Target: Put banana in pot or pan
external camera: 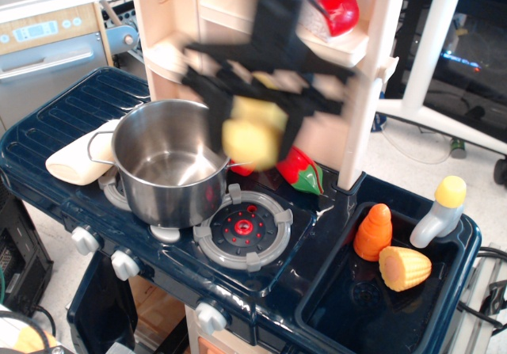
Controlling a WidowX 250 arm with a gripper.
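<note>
The shiny steel pot (170, 164) stands on the left burner of the toy stove, empty inside. My gripper (255, 128) is blurred by motion just right of and above the pot's right rim. It is shut on the yellow banana (252, 136), seen end-on as a blunt yellow shape that hangs beside the pot's rim.
A cream bottle-shaped toy (75, 162) lies left of the pot. A red pepper (299, 169) lies behind the right burner (244, 227). The sink (348, 306) at right holds a carrot (374, 232), a corn cob (405, 268) and a grey-yellow bottle (437, 211). A shelf unit (372, 69) rises behind.
</note>
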